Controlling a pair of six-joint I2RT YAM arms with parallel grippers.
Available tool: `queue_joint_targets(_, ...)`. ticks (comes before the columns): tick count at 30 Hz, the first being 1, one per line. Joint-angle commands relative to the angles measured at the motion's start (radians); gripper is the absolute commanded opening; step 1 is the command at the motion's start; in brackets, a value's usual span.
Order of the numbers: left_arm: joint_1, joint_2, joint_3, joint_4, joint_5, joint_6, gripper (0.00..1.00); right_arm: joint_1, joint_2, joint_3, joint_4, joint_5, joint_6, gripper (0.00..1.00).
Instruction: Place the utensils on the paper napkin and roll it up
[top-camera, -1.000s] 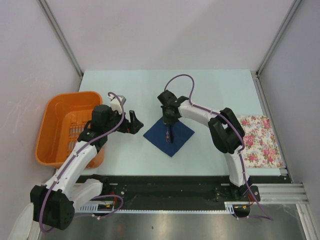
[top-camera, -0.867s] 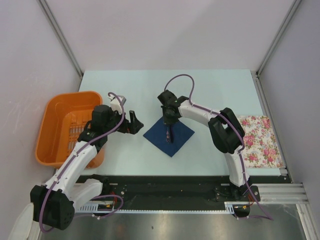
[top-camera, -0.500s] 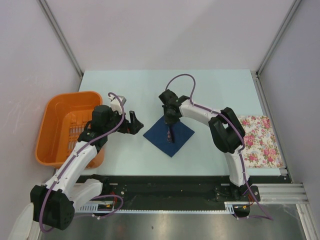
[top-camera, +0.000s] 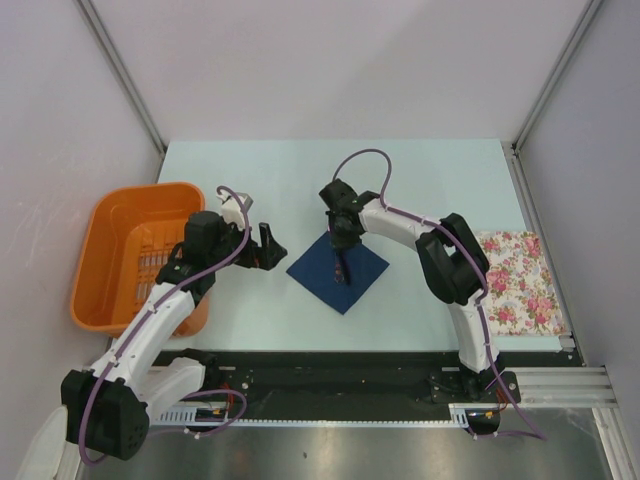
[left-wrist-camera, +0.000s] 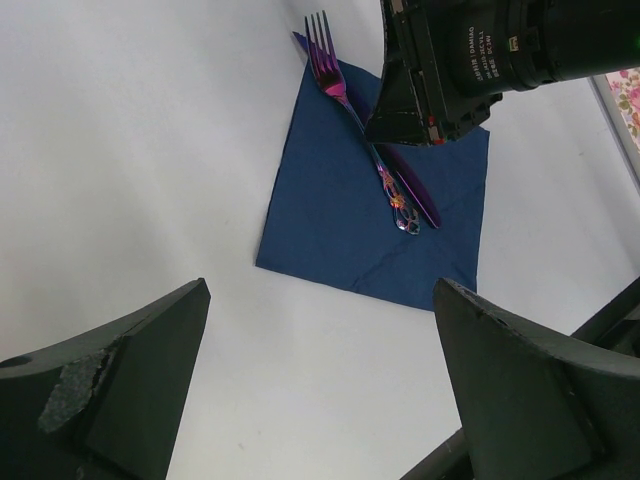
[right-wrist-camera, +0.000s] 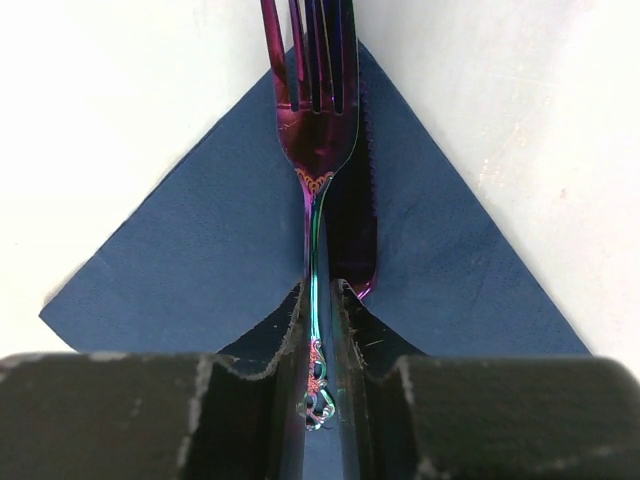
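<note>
While the left gripper (left-wrist-camera: 320, 300) hovers over the counter (top-camera: 300, 180) beside the napkin (top-camera: 338, 266), jaws wide, the right gripper (right-wrist-camera: 318, 330) stands with jaws narrowly parted astride the fork (right-wrist-camera: 316, 120) handle. Fork and knife (right-wrist-camera: 352, 230) lie side by side on the napkin, tines past its corner.

only some small white lettering on the black motor housing (left-wrist-camera: 490, 50) at the right wrist, too fine to read.

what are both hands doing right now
left hand: wide open, empty.
right hand: slightly open, straddling the handle of the fork, which lies on the napkin; not clamped.
</note>
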Motion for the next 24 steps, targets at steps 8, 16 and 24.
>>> queue_joint_targets(8, 0.004, 0.002, 0.001, 0.02, 0.022, 0.026, 1.0, -0.001, -0.017, 0.038, 0.032, -0.032, -0.027, 0.29)
queue_joint_targets(16, -0.03, 0.003, -0.024, 0.014, 0.036, 0.145, 1.0, -0.106, -0.143, -0.05, 0.058, -0.176, -0.038, 0.36)
queue_joint_targets(24, -0.151, 0.135, -0.008, -0.031, 0.043, 0.274, 0.77, -0.216, -0.253, -0.307, 0.096, -0.357, -0.078, 0.29)
